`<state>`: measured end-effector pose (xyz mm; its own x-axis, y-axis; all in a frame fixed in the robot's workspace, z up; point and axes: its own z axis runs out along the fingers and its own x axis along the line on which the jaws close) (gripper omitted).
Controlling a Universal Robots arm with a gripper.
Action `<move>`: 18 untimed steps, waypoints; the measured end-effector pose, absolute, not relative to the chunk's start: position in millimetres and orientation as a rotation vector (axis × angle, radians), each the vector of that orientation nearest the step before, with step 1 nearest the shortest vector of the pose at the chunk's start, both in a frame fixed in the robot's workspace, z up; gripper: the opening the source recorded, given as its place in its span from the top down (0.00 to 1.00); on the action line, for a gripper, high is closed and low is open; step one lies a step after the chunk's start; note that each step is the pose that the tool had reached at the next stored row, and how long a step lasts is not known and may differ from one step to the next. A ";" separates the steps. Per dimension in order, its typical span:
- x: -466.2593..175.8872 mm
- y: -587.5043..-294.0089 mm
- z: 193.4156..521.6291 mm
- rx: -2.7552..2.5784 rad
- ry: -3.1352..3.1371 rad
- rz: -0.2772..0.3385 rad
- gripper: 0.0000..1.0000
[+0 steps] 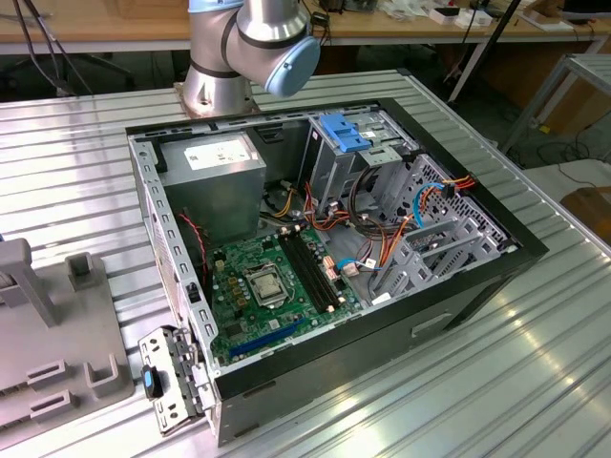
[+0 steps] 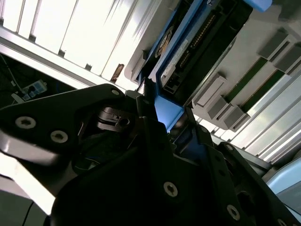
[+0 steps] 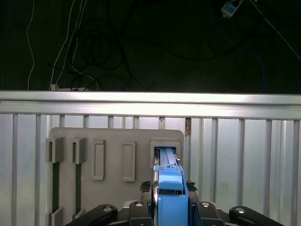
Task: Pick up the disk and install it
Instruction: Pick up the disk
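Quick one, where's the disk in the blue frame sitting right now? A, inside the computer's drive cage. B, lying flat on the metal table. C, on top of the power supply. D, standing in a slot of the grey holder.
D: in the first wrist view the disk stands on edge in a slot of the grey holder, which lies on the ribbed table.

Ribbed metal table [image 1: 535,363], wooden workbench [image 1: 95,29] behind
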<state>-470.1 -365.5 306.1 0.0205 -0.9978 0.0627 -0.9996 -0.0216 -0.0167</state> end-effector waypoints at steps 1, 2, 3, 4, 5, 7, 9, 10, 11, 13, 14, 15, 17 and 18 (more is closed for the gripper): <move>-470.1 -365.5 306.0 2.221 -2.175 0.088 0.63; -470.1 -365.5 306.0 2.221 -2.175 0.088 0.63; -470.1 -365.5 306.0 2.221 -2.175 0.088 0.63; -470.1 -365.5 306.0 2.221 -2.175 0.088 0.63; -470.1 -365.5 306.0 2.221 -2.175 0.088 0.63; -470.1 -365.5 306.0 2.221 -2.175 0.088 0.63; -470.1 -365.5 306.0 2.221 -2.175 0.088 0.63; -470.1 -365.5 306.0 2.221 -2.175 0.088 0.63; -470.1 -365.5 305.9 2.221 -2.175 0.088 0.63; -470.1 -365.5 305.9 2.221 -2.175 0.088 0.63; -470.1 -365.5 305.9 2.220 -2.176 0.088 0.63; -470.1 -365.5 305.9 2.219 -2.176 0.088 0.63; -470.1 -365.5 305.9 2.214 -2.181 0.088 0.63; -470.1 -365.5 305.9 2.210 -2.185 0.088 0.63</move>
<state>-470.1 -365.5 305.9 0.0108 -0.9980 0.0626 -0.9998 -0.0118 -0.0168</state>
